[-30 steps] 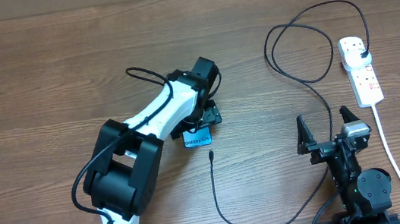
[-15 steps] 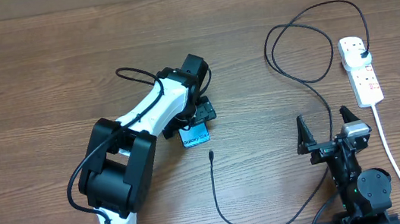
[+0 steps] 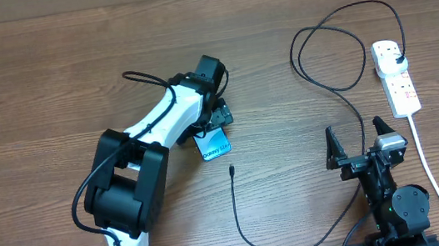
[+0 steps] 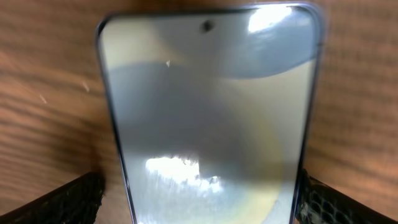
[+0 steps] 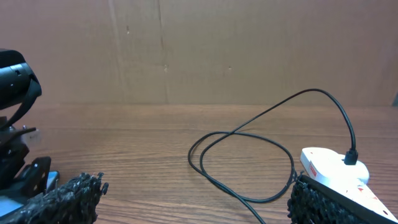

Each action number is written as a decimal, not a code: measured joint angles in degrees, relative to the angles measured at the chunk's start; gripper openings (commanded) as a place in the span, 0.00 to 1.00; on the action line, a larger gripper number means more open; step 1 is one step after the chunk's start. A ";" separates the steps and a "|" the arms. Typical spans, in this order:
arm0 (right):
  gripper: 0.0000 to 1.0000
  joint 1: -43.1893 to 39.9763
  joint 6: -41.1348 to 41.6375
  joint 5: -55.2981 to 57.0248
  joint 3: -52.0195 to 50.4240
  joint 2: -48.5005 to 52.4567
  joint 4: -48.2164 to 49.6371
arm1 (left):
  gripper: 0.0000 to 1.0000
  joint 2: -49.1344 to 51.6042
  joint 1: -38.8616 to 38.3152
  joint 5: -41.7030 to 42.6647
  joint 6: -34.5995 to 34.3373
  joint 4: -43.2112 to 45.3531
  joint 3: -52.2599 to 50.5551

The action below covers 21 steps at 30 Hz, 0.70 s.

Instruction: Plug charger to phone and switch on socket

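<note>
Left gripper (image 4: 194, 204) is spread wide, one finger on each side of the phone (image 3: 215, 145) and nothing clamped. The phone lies flat on the table (image 3: 30, 87) directly beneath it. The charger's connector tip (image 3: 232, 170) lies loose just below that gripper, toward the robot's base. The right gripper (image 3: 359, 144), also spread and empty, is well off to the side, below the socket (image 3: 396, 80). Positioning of the phone appears finished. Next, the connector tip must be grasped and lined up squarely with the phone's port.

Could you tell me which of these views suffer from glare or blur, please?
Left wrist: the phone fills the frame, slightly soft, with bright reflections on its screen. Overhead: evenly lit and sharp, the charger clearly traced. Right wrist: the socket is crisp, without glare.
</note>
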 measured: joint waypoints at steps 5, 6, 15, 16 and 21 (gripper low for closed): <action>1.00 0.00 0.00 0.00 0.00 0.00 0.00 | 1.00 0.00 0.63 0.11 0.02 0.33 0.00; 1.00 0.02 0.00 0.00 0.00 0.00 0.00 | 1.00 0.00 0.63 0.20 0.13 0.22 0.02; 1.00 0.02 -0.02 0.00 0.00 0.00 0.02 | 1.00 0.00 0.66 0.57 1.31 -0.52 0.15; 1.00 0.00 0.00 -0.02 0.00 0.00 0.02 | 1.00 0.00 0.66 0.57 1.31 -0.50 0.15; 1.00 0.02 0.00 0.00 0.00 0.00 0.00 | 0.99 0.00 0.66 0.55 1.29 -0.17 0.07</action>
